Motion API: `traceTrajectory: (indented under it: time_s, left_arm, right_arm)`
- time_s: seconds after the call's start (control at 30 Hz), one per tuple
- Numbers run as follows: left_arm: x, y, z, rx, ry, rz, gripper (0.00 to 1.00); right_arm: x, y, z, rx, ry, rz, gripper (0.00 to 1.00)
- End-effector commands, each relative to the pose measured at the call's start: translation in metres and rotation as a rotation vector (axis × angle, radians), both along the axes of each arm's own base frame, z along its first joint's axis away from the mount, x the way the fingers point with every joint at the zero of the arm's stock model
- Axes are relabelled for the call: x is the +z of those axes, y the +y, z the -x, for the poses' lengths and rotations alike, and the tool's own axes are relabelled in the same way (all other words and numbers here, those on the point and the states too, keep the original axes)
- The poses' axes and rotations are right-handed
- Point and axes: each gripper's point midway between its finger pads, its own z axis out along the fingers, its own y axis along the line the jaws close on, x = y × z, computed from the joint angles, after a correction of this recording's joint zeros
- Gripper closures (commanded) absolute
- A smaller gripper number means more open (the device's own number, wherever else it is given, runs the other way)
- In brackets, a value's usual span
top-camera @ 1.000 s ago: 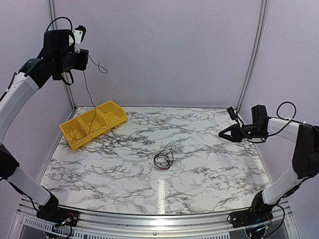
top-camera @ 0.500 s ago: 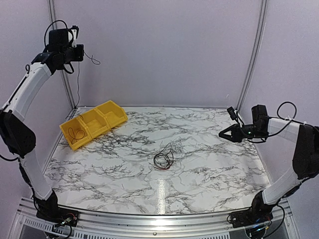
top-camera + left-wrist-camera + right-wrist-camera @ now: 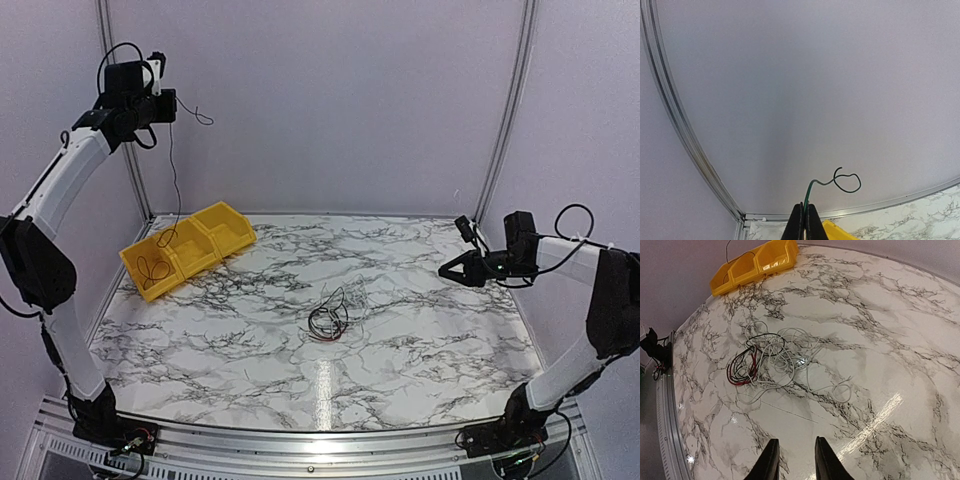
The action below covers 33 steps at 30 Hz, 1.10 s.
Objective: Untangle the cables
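A small tangle of thin cables (image 3: 328, 318), black, red and white, lies on the marble table near its middle; it also shows in the right wrist view (image 3: 765, 360). My left gripper (image 3: 174, 105) is raised high at the back left and shut on one thin dark green wire (image 3: 840, 181), whose curled end pokes past the tips. That wire (image 3: 172, 180) hangs down into the yellow bin (image 3: 232, 225). My right gripper (image 3: 443, 270) is open and empty, held above the table's right side, well away from the tangle.
The yellow bin has three compartments; the left one holds a dark wire loop (image 3: 150, 270). Metal frame posts (image 3: 505, 110) stand at the back corners. The bin also shows in the right wrist view (image 3: 755, 265).
My left gripper has shifted a little right from where it was half a second ago, and the hanging wire reaches down to the bin again. The right arm and the tangle have not moved.
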Motion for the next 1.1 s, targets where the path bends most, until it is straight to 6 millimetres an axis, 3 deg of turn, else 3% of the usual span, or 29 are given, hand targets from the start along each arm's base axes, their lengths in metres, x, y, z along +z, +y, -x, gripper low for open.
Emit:
traceTrajectory:
  time_s: [0.0, 0.3, 0.47, 0.53, 0.63, 0.8, 0.97, 1.07]
  left_arm:
    - [0.005, -0.006, -0.01, -0.027, -0.04, 0.018, 1.0]
    - [-0.047, -0.047, -0.048, -0.199, 0.021, 0.217, 1.0]
    - [-0.066, -0.053, -0.062, -0.212, 0.028, 0.255, 1.0]
    - [-0.086, -0.047, -0.063, -0.175, 0.065, 0.232, 1.0]
    - [-0.11, -0.036, -0.05, -0.122, 0.117, 0.182, 1.0]
    - [-0.134, -0.015, -0.004, -0.064, 0.15, 0.108, 1.0]
    - [-0.18, 0.002, 0.037, -0.021, 0.243, 0.019, 1.0]
    - [-0.192, 0.013, 0.059, 0.015, 0.263, -0.017, 1.0]
  right_arm:
    - [0.0, 0.001, -0.003, 0.007, -0.003, 0.016, 0.74]
    - [-0.001, -0.001, -0.002, 0.004, -0.007, 0.037, 0.74]
    - [-0.003, -0.002, -0.002, -0.002, -0.008, 0.05, 0.74]
    - [-0.004, -0.002, -0.002, 0.0, -0.003, 0.049, 0.74]
    - [-0.006, -0.003, -0.002, 0.003, -0.002, 0.056, 0.74]
    - [-0.01, -0.003, -0.002, 0.007, 0.002, 0.069, 0.74]
    - [-0.019, 0.003, -0.001, 0.034, 0.026, 0.086, 0.74]
    - [-0.024, 0.009, 0.001, 0.052, 0.032, 0.102, 0.74]
